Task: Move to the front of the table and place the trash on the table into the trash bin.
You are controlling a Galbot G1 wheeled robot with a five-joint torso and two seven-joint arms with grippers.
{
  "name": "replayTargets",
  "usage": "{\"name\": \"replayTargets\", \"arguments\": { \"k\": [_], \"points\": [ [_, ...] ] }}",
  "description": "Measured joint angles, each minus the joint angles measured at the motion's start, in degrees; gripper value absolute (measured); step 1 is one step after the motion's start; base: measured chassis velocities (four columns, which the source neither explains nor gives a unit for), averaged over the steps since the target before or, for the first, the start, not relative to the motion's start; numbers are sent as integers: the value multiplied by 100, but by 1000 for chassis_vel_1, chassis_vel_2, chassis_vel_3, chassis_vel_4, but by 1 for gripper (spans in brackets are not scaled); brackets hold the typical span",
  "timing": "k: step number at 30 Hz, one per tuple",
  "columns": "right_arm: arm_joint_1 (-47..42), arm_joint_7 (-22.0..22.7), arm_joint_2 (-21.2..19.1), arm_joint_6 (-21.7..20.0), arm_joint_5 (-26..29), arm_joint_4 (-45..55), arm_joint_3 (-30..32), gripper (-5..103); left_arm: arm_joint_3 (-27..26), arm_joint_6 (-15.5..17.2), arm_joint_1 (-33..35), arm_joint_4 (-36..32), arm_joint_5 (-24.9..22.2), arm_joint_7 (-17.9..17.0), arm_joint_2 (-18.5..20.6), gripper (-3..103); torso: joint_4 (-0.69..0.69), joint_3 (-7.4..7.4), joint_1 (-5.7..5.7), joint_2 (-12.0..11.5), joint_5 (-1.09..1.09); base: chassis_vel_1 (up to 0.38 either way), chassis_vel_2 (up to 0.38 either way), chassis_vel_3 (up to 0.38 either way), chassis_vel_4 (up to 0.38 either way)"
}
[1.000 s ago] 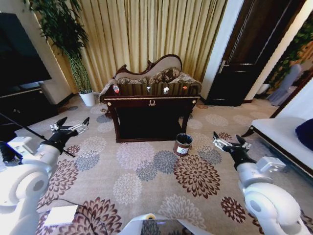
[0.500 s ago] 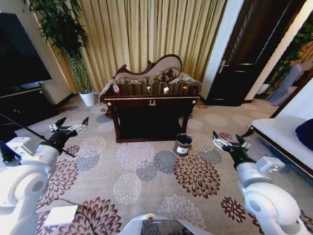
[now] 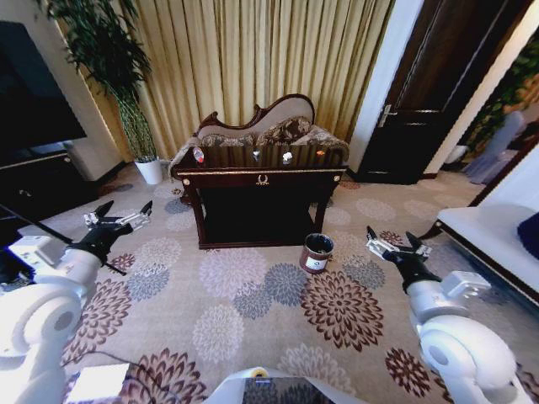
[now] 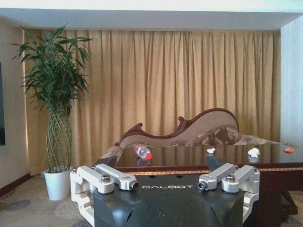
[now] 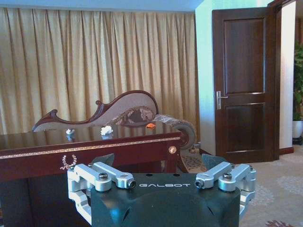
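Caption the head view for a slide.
Both grippers, left and right, open, facing the table with bottle; trash bin on carpet.

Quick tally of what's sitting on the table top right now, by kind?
Clear bottle with red cap: 1, lying on its side
White crumpled scraps: 2
Small orange-red scrap: 1
Total on the table: 4
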Motion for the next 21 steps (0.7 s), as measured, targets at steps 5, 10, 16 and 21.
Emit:
{"name": "replayTargets", "arguments": {
  "k": [5, 10, 16, 21],
  "points": [
    [-3, -5, -13, 3, -1, 0, -1, 100, -28, -10, 21, 0, 0, 17, -10, 100, -4, -2, -1, 1, 0, -156, 120, 128, -145],
    [-5, -8, -12, 5, -1, 0, -4, 100, -43, -11, 39, -10, 0, 20, -23, 100, -1, -3, -3, 3, -3, -110, 138, 109, -136],
    [-26, -12, 12, 9, -14, 0, -7, 100, -46, -12, 56, -30, 2, 24, -34, 100, 1, -2, -2, 2, -1, -119, 172, 134, -147],
    [-37, -27, 34, 15, -42, 0, -16, 100, -56, -12, 63, -43, 0, 30, -24, 100, -3, -1, -1, 1, 1, -202, 126, 157, -155]
  ]
}}
